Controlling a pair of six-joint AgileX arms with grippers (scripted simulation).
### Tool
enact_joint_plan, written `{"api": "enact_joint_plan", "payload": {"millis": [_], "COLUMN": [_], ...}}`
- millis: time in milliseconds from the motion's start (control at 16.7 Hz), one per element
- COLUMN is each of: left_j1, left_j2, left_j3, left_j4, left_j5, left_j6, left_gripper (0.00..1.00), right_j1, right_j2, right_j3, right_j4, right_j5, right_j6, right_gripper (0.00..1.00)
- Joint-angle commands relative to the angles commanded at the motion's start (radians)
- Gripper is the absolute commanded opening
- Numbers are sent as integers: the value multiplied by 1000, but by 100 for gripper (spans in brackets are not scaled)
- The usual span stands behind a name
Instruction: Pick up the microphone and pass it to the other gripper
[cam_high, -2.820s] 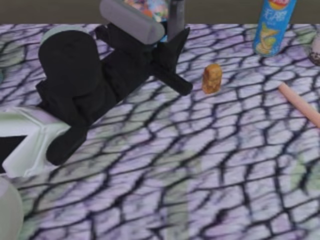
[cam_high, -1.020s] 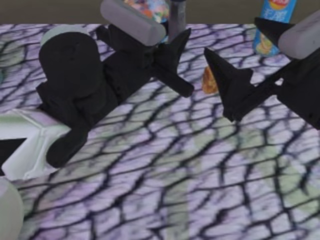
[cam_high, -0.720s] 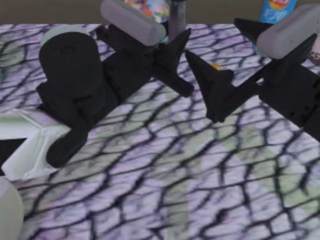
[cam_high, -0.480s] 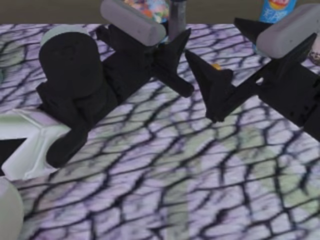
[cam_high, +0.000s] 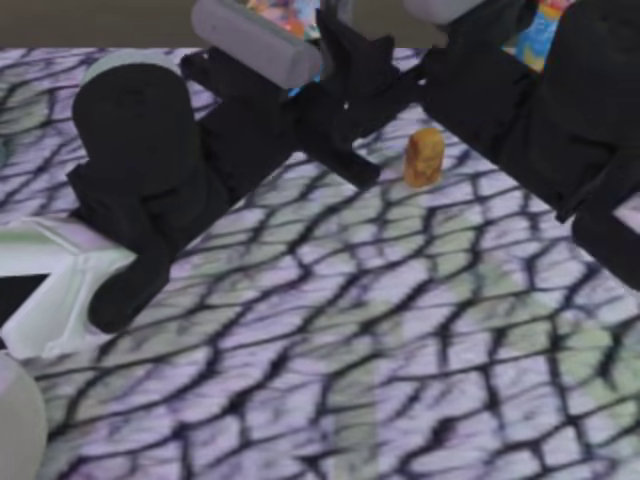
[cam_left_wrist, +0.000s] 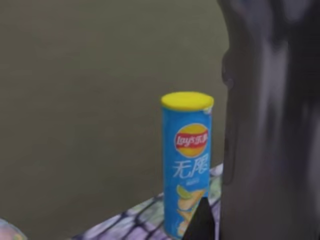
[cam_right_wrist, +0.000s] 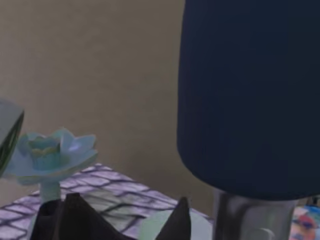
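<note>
Bench (cam_high: 350, 380): purple and pale green with a dark cracked pattern; the orange-brown figurine (cam_high: 424, 157) stands on it toward the far edge, and I place everything else from that figurine.

Left arm (cam_high: 150, 170): well left of the figurine. It slants across the bench from the near left toward the far middle.

Multicoloured ball (cam_high: 283, 10): left of the figurine and farther back, at the far edge, partly hidden by my left wrist.

Left claw (cam_high: 345, 100): just left of the figurine and raised off the bench. It is clamped on the microphone's handle, with one dark finger ending close beside the figurine without touching it.

Microphone (cam_right_wrist: 250, 95): left of the figurine and a little behind it, held upright in the air in my left claw. The navy head is on top and the grey metallic handle below. From above only a sliver of it shows between the two claws. My left wrist view shows the handle as a broad dark-grey column.

Right claw (cam_high: 390, 75): just behind the figurine, pushed in against my left claw beside the microphone. In my right wrist view two dark fingertips (cam_right_wrist: 180, 217) stand spread apart, and the microphone is off to one side of them rather than between them.

Blue chip can (cam_left_wrist: 187, 165): right of the figurine and farther back, upright with a yellow lid. From above it is mostly hidden behind my right arm.

Right arm (cam_high: 560, 110): right of the figurine, reaching in from the far right.
</note>
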Motion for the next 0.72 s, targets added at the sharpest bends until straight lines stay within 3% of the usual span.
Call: {"api": "enact_joint_plan", "payload": {"millis": [420, 720], "left_j1": [0, 0], "left_j2": [0, 0], "left_j3": [0, 0], "left_j4": [0, 0], "left_j5": [0, 0], "left_j6": [0, 0], "left_gripper": [0, 0], "right_j1": [4, 4], "right_j2": [81, 81], "right_j3": [77, 77], "right_j4": [11, 11], "right_j5": [5, 5], "right_j6": [0, 0], "right_gripper": [100, 62]}}
